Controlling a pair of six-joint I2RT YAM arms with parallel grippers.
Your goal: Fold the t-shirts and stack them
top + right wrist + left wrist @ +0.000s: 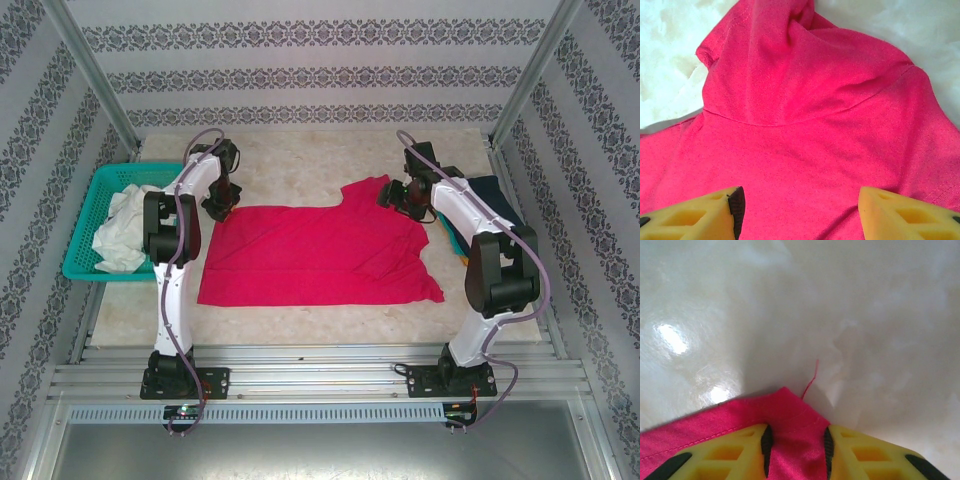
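— Where is the crimson-pink t-shirt (310, 255) found?
— From above, it is seen spread flat on the middle of the table (300, 170). A navy t-shirt (495, 190) lies at the right, partly covered by the right arm.
— What is added by the left wrist view?
— The shirt's far-left corner is shown between the narrowly parted pads of the left gripper (797, 431). Whether it is pinched cannot be told. A loose thread (811, 377) is also seen.
— And by the right wrist view?
— The right gripper (800, 192) is shown partly open above the shirt's far-right part.
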